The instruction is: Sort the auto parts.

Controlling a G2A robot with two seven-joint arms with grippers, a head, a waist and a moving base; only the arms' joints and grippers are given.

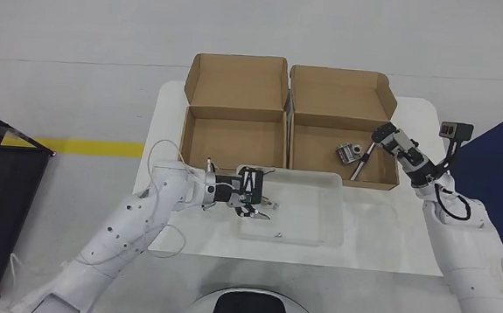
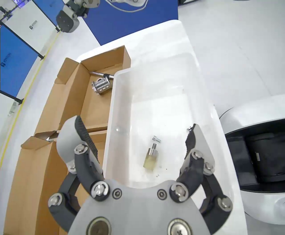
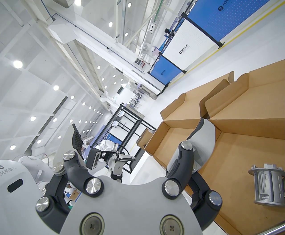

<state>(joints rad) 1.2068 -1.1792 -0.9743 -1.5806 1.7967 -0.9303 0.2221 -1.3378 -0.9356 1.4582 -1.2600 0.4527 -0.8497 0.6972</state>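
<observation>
**Q:** Which step of the sorting is this?

**A:** Looks like the pick to me. The left gripper (image 2: pixel 135 129) hangs over the left end of the shallow white plastic tray (image 2: pixel 115 106) on the white counter (image 1: pixel 387 227), jaws spread wide and empty. Below it, on the tray floor, lies the small metal-capped, yellowish cylinder with a threaded stud (image 2: pixel 151 157). A tiny silver screw (image 2: pixel 156 139) sits just off its tip.

**Q:** Which way's it lying?

**A:** Flat, long axis roughly along the tray's length, stud pointing right. Next move is probably straight down, closing across the body. The right gripper (image 3: pixel 140 128) has its jaws spread too, over the right-hand brown cardboard box (image 1: pixel 348 93).
</observation>
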